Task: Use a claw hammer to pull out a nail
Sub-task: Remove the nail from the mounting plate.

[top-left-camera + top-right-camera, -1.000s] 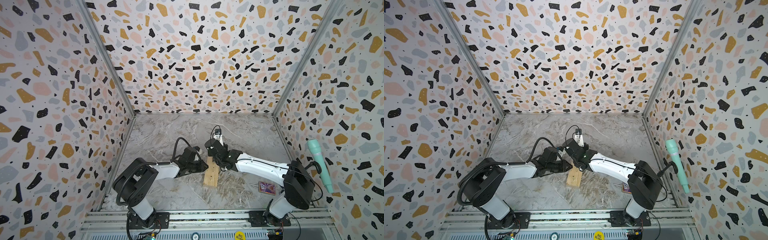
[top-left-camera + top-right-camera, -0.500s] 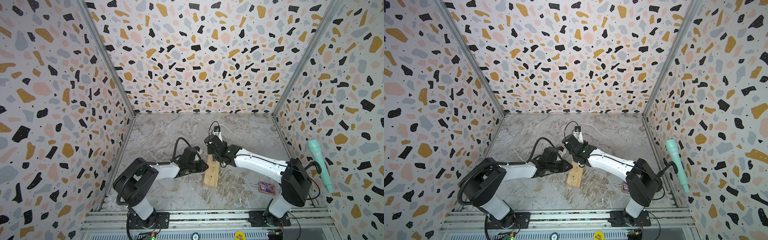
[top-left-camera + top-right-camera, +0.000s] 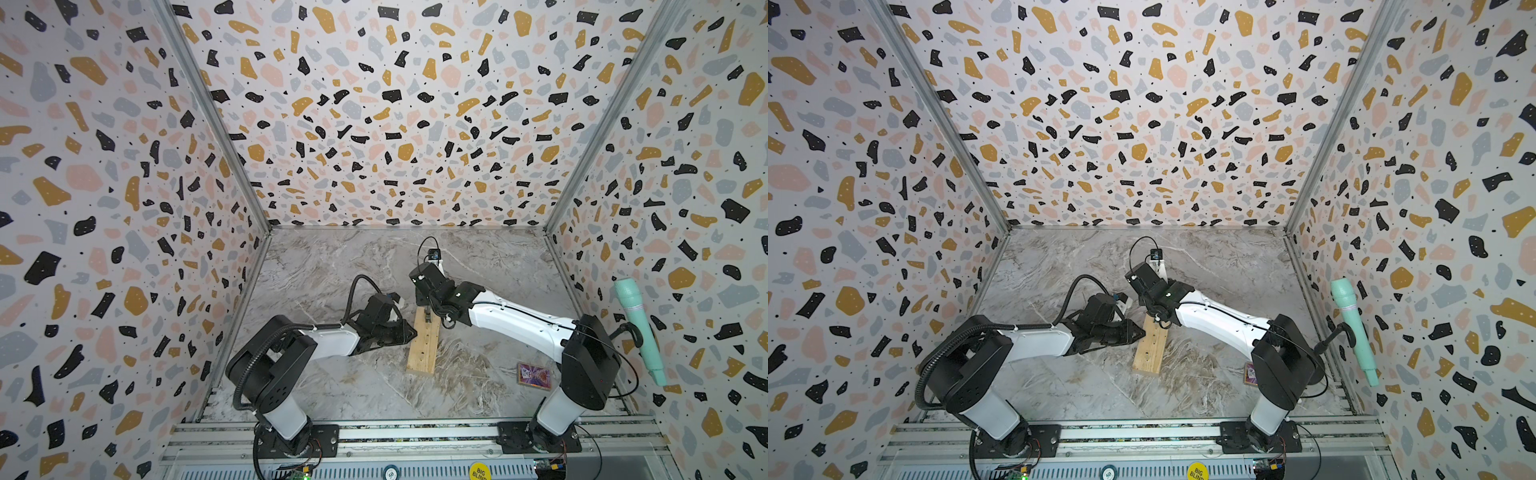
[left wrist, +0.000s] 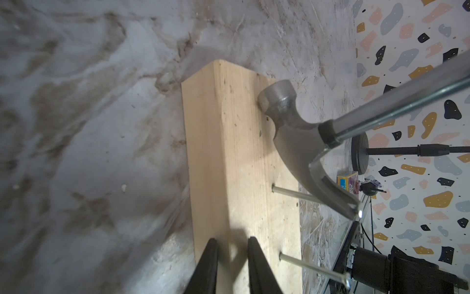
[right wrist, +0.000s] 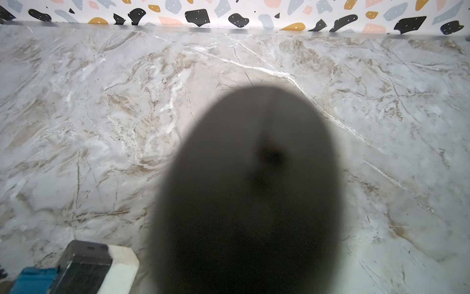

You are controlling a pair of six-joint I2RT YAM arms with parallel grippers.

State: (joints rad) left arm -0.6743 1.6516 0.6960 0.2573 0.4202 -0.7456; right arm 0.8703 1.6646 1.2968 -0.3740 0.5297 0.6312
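Observation:
A pale wooden block (image 3: 422, 349) (image 4: 229, 152) lies mid-table with two nails standing out of it. The claw hammer (image 4: 292, 132) has its face on the block. Its forked claw is hooked at the head end of the nail (image 4: 292, 194). My right gripper (image 3: 432, 297) is shut on the black handle, whose blurred dark end (image 5: 244, 191) fills the right wrist view and hides the jaws. The left gripper (image 4: 234, 244) (image 3: 411, 334) has its tips against the block's left edge, a narrow gap between the fingers and nothing in it.
A second nail (image 4: 312, 267) sticks out of the block nearer the left gripper. A mint-green cylinder (image 3: 638, 328) hangs on a stand at the right wall. A small purple box (image 3: 534, 375) lies near the right arm's base. Patterned walls close off three sides.
My right wrist has shifted slightly toward the far wall with the hammer handle in it. The left arm and the block have not moved.

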